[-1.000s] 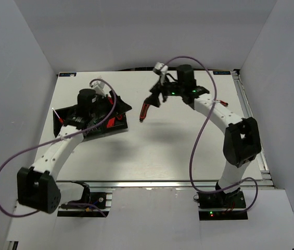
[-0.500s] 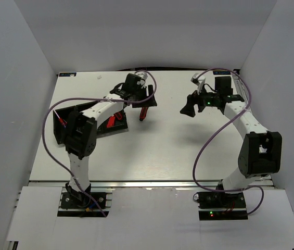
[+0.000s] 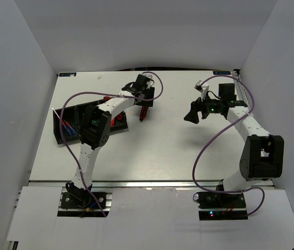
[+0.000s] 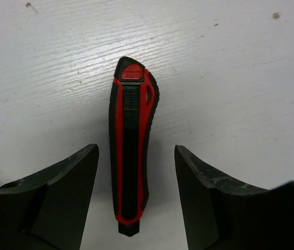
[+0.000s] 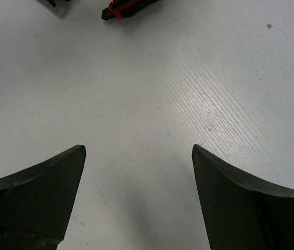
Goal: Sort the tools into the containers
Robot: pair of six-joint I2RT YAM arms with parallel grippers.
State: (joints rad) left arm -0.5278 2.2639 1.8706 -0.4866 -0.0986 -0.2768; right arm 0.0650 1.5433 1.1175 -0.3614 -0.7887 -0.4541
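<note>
A red-and-black cutter (image 4: 132, 151) lies flat on the white table, between the open fingers of my left gripper (image 4: 136, 150), which are not touching it. From above, the left gripper (image 3: 142, 102) hangs over the cutter (image 3: 143, 113), just right of the black tray (image 3: 58, 136). The tray holds blue-handled screwdrivers (image 3: 66, 128) in its left compartment and a red-and-black cutter (image 3: 118, 120) further right. My right gripper (image 3: 192, 114) is open and empty over bare table, well right of the cutter. In the right wrist view the gripper (image 5: 139, 151) is open and the cutter (image 5: 128, 6) shows at the top edge.
White walls close in the table on the left, back and right. A metal rail (image 3: 251, 120) runs along the right edge. Purple cables (image 3: 204, 151) loop off both arms.
My left arm has swung from the tray out to the cutter, with its gripper now over it. My right gripper has drawn back to the right, away from the cutter.
</note>
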